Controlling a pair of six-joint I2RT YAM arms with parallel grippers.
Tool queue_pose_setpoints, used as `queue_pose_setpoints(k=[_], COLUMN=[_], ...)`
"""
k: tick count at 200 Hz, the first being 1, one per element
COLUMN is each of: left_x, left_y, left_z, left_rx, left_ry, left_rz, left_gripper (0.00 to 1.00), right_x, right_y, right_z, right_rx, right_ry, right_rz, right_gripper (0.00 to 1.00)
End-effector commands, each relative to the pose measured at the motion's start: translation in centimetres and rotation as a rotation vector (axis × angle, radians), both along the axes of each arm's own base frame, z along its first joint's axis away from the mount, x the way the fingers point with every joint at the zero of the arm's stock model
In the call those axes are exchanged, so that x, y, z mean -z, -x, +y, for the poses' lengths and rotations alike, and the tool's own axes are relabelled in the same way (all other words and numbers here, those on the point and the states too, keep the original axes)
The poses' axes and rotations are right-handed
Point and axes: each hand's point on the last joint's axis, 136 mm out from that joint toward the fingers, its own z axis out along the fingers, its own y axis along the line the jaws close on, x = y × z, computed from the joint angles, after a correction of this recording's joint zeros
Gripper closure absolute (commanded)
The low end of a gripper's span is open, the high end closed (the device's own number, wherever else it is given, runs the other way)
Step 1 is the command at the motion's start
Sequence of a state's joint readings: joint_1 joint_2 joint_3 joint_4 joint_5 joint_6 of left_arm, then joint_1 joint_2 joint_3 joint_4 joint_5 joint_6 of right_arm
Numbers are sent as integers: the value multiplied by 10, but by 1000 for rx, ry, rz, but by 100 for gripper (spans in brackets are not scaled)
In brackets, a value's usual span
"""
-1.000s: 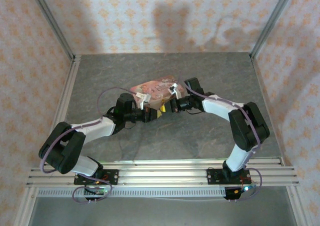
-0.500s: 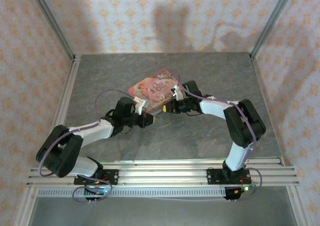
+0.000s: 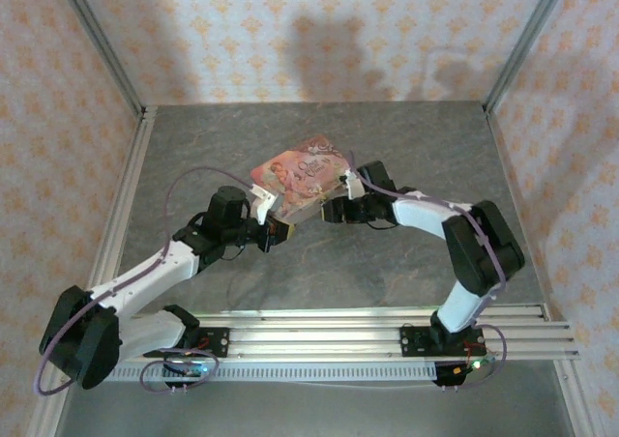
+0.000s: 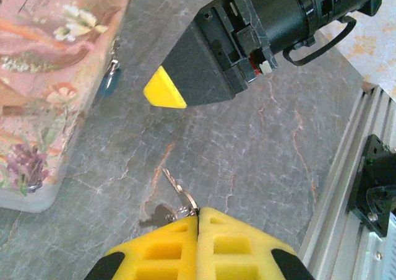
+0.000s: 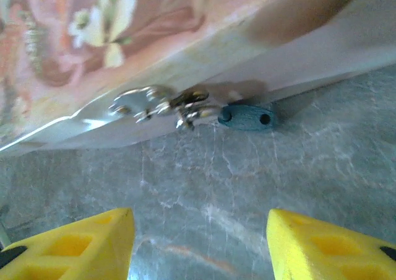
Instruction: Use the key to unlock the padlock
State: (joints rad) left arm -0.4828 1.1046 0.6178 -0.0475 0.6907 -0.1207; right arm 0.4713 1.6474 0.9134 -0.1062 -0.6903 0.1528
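Pinching the key [image 4: 171, 184] between closed fingertips, the left gripper [image 4: 198, 214] hides part of it; the right gripper [image 5: 199, 217] gapes before the padlock [image 5: 247, 117], its shackle blurred against the tin [image 5: 124, 32].

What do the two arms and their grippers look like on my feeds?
Both the left arm and right arm have black joints, white link covers and purple cables looping alongside. The left gripper and right gripper carry yellow fingertips on black bodies.

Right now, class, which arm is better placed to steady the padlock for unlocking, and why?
Right. The right gripper is open and faces the padlock, which hangs at the edge of the pink tin. The left gripper is shut on the key.
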Motion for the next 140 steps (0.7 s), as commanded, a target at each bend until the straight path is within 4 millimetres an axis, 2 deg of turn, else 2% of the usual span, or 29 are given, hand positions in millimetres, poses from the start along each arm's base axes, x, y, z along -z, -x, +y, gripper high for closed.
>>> queue_pose_setpoints(k=[1, 19, 44, 59, 77, 103, 125, 140], left_x=[-19, -29, -46, -56, -67, -83, -92, -89], left_y=[9, 21, 41, 51, 65, 78, 82, 75], left_z=[3, 1, -9, -16, -23, -28, -27, -22], left_rx=[52, 131, 263, 333, 422, 502, 508, 453], left_ry=[-49, -66, -44, -29, -15, 26, 38, 4], left_rz=[-73, -100, -134, -150, -164, -168, -197, -214], left_gripper=[100, 100, 100, 100, 100, 100, 100, 100], right_x=[-30, -67, -131, -158, -177, -193, -201, -197], right_y=[13, 31, 67, 90, 114, 134, 135, 128], right_z=[-12, -8, 12, 24, 36, 45, 47, 43], right_rx=[6, -54, -230, -347, -465, -559, -548, -495], right_ry=[17, -61, -261, -337, -400, -477, -509, -466], right_rz=[-64, -110, -165, -166, -129, -95, -94, -130], right_gripper=[42, 42, 42, 41, 41, 41, 43, 43])
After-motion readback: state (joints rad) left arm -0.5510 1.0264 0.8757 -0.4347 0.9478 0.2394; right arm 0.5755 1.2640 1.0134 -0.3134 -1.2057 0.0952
